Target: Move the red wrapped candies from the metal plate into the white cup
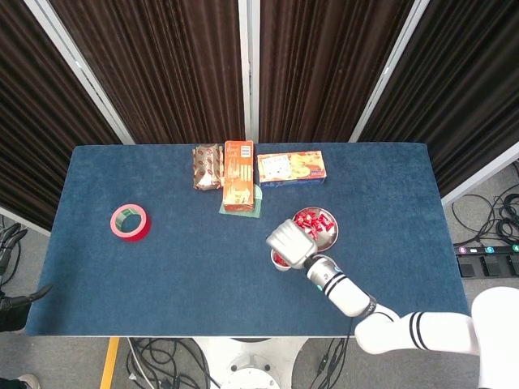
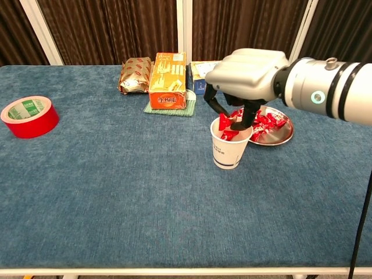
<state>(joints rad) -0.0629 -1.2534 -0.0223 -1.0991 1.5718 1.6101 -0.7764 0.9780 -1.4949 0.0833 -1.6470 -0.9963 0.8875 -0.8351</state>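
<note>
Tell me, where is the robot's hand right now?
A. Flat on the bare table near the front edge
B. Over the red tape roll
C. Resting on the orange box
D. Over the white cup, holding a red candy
D. In the chest view the right hand hangs directly above the cup, its fingers pinching a red candy at the cup's mouth.

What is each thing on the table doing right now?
right hand: over the white cup, pinching a red candy.
red candy: held at the cup's mouth.
white cup: upright, candies inside.
metal plate: still holds red candies.
orange box: standing upright.
brown packet: lying beside the orange box.
red tape roll: lying flat.
</note>
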